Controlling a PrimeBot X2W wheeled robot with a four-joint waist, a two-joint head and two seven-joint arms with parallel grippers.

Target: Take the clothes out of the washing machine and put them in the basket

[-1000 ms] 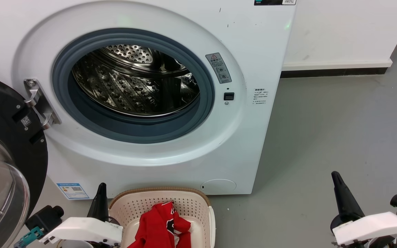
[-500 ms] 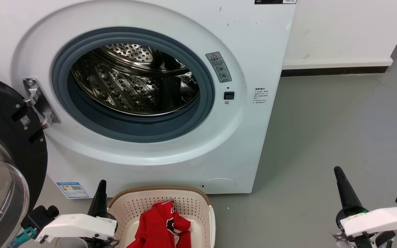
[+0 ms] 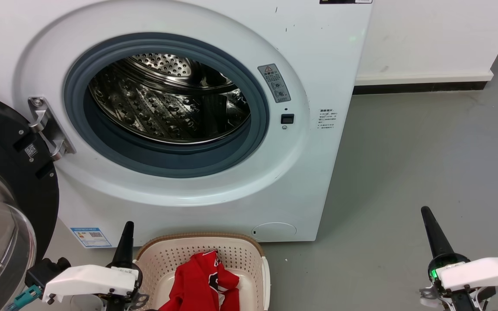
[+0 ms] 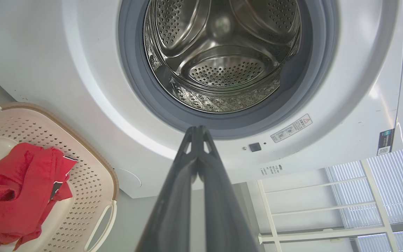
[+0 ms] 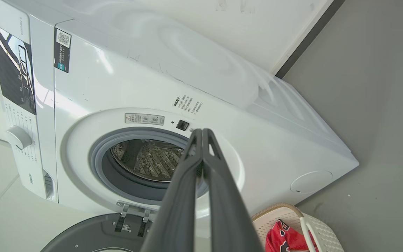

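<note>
left gripper (image 3: 128,224): fingers pressed together, holding nothing, turned slightly since earlier | right gripper (image 3: 425,211): same | clothes (image 3: 199,280): crumpled red heap in basket (image 3: 167,255), just right of left gripper

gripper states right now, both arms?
Left gripper: closed, holding nothing.
Right gripper: closed, holding nothing.
</note>
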